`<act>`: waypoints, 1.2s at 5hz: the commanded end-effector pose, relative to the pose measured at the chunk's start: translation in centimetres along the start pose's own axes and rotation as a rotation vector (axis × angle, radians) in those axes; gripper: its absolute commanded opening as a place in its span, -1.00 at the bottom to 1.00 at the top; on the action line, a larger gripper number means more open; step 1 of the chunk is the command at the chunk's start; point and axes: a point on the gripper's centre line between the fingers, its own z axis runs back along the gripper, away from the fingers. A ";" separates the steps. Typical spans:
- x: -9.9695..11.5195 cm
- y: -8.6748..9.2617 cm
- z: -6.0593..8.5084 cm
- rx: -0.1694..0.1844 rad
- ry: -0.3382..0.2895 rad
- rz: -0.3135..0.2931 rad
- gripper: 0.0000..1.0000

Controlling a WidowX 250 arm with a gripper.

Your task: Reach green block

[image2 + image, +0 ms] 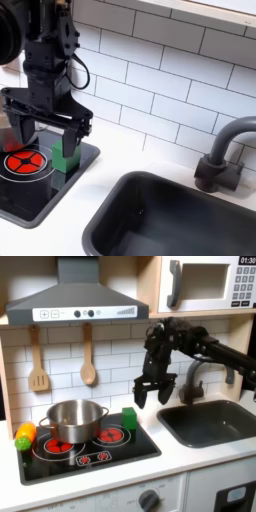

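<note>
Up above the counter, the black robot arm's gripper (152, 394) hangs with its two fingers spread apart and nothing between them, pointing downward in both exterior views (47, 128). In the first exterior view the small bright green upright plastic block (129, 417) stands on the rear right corner of the black toy stovetop (90, 446), just beside the red burner ring (111, 435), and the gripper hovers above it and slightly toward the first exterior view's right, not touching it. In the second exterior view the same green block (64, 157) shows low behind the right finger, resting on the stovetop's edge (40, 190) near a glowing red burner (22, 160). A shiny steel pot with side handles (72, 422) sits on the left burner in the first exterior view, well apart from the block. At the stovetop's left edge lies a rounded green toy vegetable joined with an orange-yellow piece (24, 437). A dark sink basin (212, 421) with a grey curved faucet (222, 156) occupies the counter on the first exterior view's right. Two wooden utensils (88, 368) hang on the white tiled wall.
</note>
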 end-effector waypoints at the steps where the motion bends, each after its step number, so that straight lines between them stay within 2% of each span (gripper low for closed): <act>1: 2.1 0.2 -0.9 0.002 -0.011 -0.003 1.00; 3: 3.7 0.2 -2.0 0.002 -0.010 0.000 1.00; 6: 5.0 0.5 -4.5 0.010 0.026 -0.001 1.00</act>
